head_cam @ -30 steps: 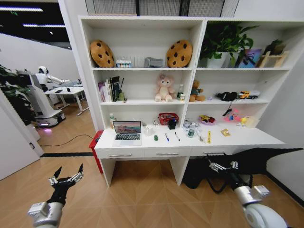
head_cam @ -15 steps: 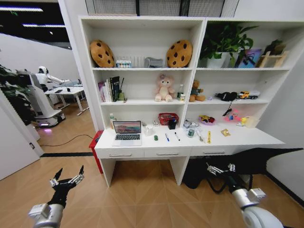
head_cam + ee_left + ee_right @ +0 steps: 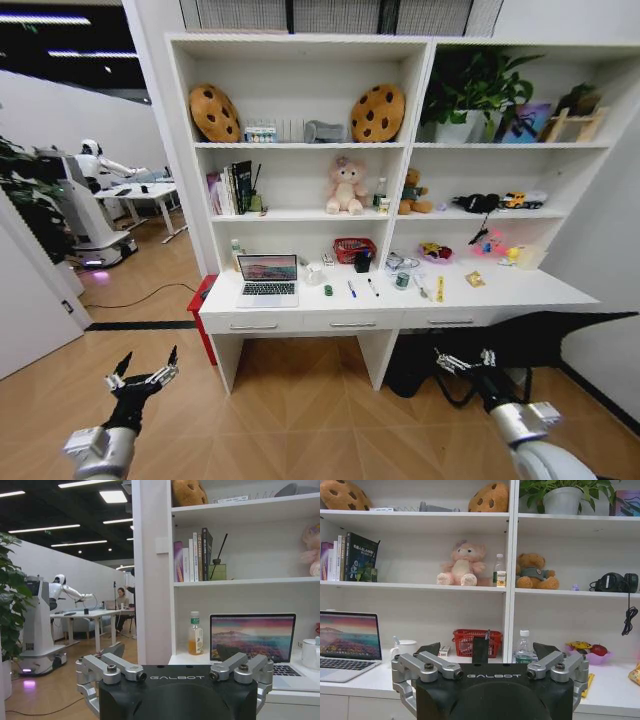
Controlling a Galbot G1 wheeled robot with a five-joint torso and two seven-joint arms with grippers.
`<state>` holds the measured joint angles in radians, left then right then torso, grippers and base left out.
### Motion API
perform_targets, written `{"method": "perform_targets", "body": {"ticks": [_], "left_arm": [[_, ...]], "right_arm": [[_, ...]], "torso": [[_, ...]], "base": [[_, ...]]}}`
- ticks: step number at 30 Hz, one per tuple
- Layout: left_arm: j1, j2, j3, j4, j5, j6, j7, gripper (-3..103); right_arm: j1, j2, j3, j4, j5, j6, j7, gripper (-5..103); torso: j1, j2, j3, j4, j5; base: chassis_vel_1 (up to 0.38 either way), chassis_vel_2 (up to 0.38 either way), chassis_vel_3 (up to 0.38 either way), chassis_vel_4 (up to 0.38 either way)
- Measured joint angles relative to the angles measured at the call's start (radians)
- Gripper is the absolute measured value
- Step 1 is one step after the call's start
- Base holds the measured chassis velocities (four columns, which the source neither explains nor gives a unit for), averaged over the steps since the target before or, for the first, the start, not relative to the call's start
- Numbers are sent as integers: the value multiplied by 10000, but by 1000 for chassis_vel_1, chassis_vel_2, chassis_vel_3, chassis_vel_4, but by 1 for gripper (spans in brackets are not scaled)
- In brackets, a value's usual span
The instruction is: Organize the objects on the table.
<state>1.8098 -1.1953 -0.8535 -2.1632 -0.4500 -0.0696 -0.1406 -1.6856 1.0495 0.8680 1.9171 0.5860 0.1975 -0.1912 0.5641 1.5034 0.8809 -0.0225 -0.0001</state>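
Two grippers are held level above table height, well short of the table (image 3: pixel 520 291), a long white desk with shallow front drawers and silver bar handles, joined to white shelving. From the head view, the left gripper (image 3: pixel 141 367) sits at about seven o'clock, its dark fingers spread wide and holding nothing. On the desk's left end stands the laptop (image 3: pixel 268 279), lid up and screen lit with a pink-and-purple landscape (its silver keyboard deck faces the robot). To its right a tiny green object (image 3: pixel 327 290) rests on the white top, then a blue pen (image 3: pixel 351 288) and, just beside it, a black pen (image 3: pixel 372 286), both lying roughly parallel near the desk's middle. At about five o'clock, the right gripper (image 3: pixel 462 359) also has its fingers apart, empty, in front of a black chair (image 3: pixel 545 335).
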Motion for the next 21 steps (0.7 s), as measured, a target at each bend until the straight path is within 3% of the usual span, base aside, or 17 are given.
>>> {"method": "perform_targets", "body": {"ticks": [21], "left_arm": [[63, -235, 98, 120, 162, -64, -26, 100]], "right_arm": [[148, 43, -139, -184, -123, 36, -20, 100]], "torso": [[3, -1, 1, 0, -2]], "base": [[-133, 131, 120, -122]]}}
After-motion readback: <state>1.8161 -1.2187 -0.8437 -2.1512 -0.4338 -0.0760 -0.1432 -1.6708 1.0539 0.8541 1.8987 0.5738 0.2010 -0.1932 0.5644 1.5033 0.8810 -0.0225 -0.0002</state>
